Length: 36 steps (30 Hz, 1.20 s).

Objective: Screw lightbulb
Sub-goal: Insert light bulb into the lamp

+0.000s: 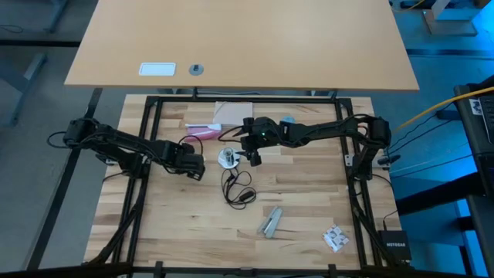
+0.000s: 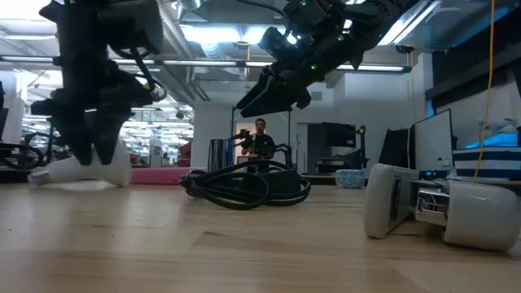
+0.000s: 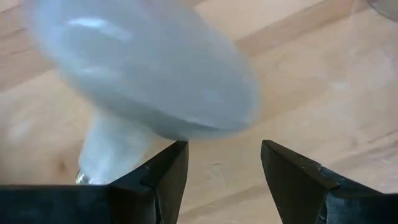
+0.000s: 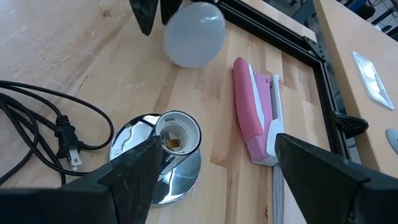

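Observation:
The frosted-white lightbulb (image 3: 143,68) lies on its side on the table, as the low view (image 2: 85,171) and the right wrist view (image 4: 194,25) also show. My left gripper (image 3: 224,168) is open just above it, fingers pointing down, one finger beside the bulb's narrow neck (image 3: 109,149). The silvery socket (image 4: 168,149) with its black cord (image 4: 37,112) rests on the table, its opening up. My right gripper (image 4: 211,168) hangs open above the socket (image 1: 228,158), touching nothing. My left gripper has one finger (image 3: 165,171) in front of the bulb's neck (image 3: 112,146); the finger itself hides the spot, so I cannot tell whether it touches. The fingers come from above. The bulb lies on the table.
A pink stapler-like thing (image 4: 252,112) lies past the socket, near the black frame rail (image 4: 280,37). The coiled cord (image 1: 235,189) lies toward the near edge, with a grey metal piece (image 1: 270,222) and a white packet (image 1: 334,238) beyond it. A person (image 2: 260,138) stands far behind.

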{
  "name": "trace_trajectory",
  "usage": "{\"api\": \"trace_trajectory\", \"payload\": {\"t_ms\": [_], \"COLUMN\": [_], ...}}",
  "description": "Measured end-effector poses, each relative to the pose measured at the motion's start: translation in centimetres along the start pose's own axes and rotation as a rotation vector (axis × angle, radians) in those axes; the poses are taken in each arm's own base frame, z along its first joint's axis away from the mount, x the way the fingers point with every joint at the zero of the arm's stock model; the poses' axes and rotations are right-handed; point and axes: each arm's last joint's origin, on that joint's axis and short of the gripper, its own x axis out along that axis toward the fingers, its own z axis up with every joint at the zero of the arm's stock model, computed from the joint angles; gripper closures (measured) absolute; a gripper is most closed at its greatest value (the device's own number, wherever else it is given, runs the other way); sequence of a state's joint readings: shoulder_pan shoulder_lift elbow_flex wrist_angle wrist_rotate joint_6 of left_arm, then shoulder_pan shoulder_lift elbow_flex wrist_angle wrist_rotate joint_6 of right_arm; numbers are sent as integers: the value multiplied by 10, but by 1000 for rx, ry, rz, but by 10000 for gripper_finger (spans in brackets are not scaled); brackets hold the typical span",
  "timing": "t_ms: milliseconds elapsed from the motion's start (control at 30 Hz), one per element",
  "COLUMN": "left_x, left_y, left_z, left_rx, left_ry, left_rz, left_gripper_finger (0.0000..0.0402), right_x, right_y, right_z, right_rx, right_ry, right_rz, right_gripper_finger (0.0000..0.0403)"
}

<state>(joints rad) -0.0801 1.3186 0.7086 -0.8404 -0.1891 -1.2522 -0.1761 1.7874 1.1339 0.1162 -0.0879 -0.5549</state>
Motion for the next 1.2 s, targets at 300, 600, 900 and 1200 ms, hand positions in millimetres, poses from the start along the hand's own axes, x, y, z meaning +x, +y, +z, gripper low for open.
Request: {"api": "trace_trajectory", "payload": {"t_ms": [300,600,900,1200], "left_x": [-2,-18,-40,-34], "left_y": [2,-7,4,9], "left_z": [-5,-2,0,17], "left_rx": [123,219,300,290], "left_ry": [-43,-138,-100,-188], "left_rz": [39,54,235,282], "left_gripper_finger": [208,208,208,208], "right_x": [0,0,0,0], "right_y": [0,0,0,0], "right_z": [-1,-1,-1,-1], "right_rx": [0,0,0,0], "right_ry": [6,7,10,10], "right_rz": [3,2,4,3], "right_gripper_finger": [86,86,86,86]}}
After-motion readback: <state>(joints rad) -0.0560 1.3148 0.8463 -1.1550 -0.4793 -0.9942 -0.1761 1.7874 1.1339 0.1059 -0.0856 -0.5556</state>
